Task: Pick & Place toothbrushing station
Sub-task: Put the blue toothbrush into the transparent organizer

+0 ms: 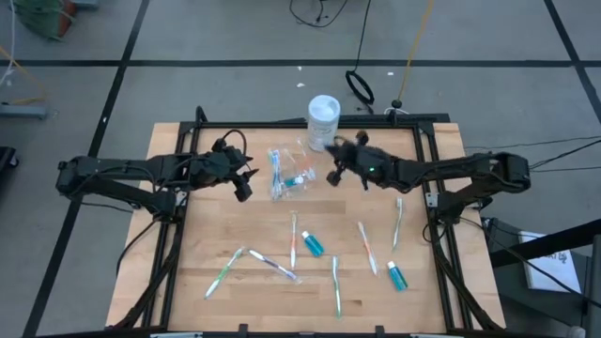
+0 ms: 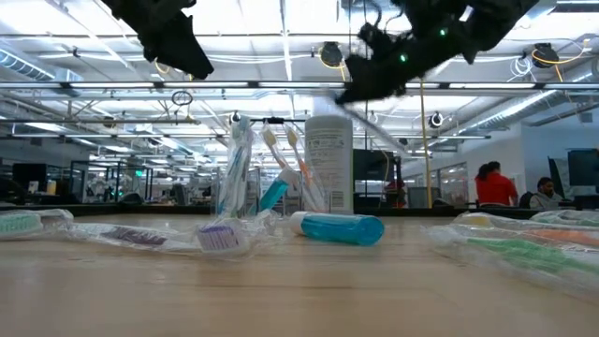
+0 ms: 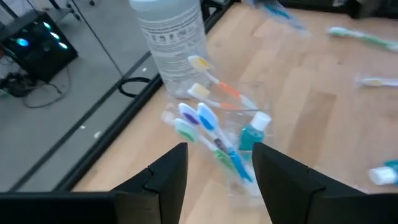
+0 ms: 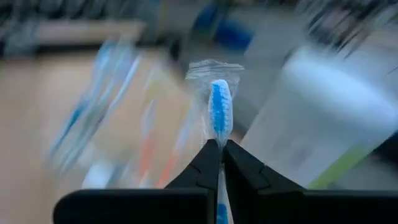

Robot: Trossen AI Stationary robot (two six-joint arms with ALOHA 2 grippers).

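Presently held: one blue-bristled toothbrush (image 4: 219,115), wrapped, pinched between the closed fingers of the right gripper (image 4: 220,149) and raised off the table. Just ahead of that gripper stands the clear cup (image 1: 291,176) with several brushes and a toothpaste tube (image 3: 254,134) inside; the white container (image 1: 323,119) sits close beside it. Left gripper (image 3: 217,168): jaws apart, empty, hovering just short of the cup on its other side. Loose brushes and two further tubes (image 1: 313,245) lie farther off on the table (image 1: 188,272). Risk, as judged: the grip is thin, so the brush may pivot, slip, or knock the light cup over. The right wrist view is smeared; the brush's handle is hidden below the fingers.
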